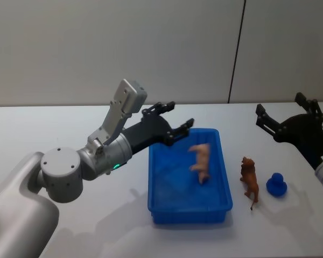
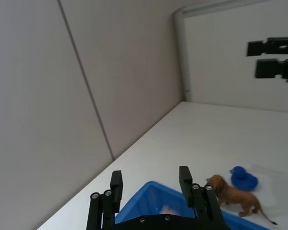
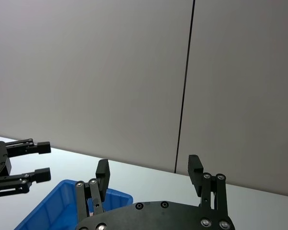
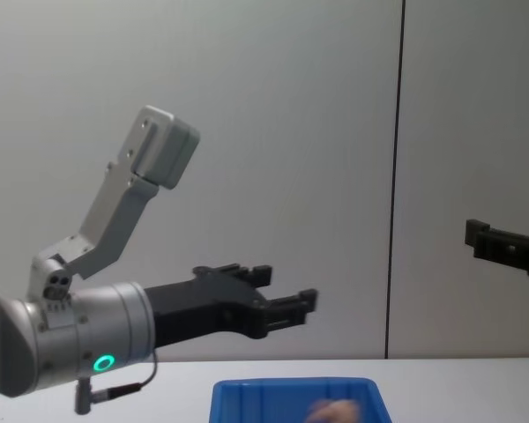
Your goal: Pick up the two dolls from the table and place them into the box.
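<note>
While left claw point(image 1: 179, 115) and right claw point(image 1: 281, 107) gape, head view shows the brown doll point(image 1: 250, 179) beside the box point(image 1: 172, 185).

Head cam sits high, looking down on the table point(image 1: 54, 129) and the box point(image 1: 172, 188). Chest cam's low, facing level at the back wall point(image 4: 291, 132), barely clipping the box's rim. Left wrist cam looks past its fingers point(image 2: 185, 179) toward the right gripper point(image 2: 254, 58), right wrist cam back at the left gripper point(image 3: 44, 161). All four share the box.
</note>
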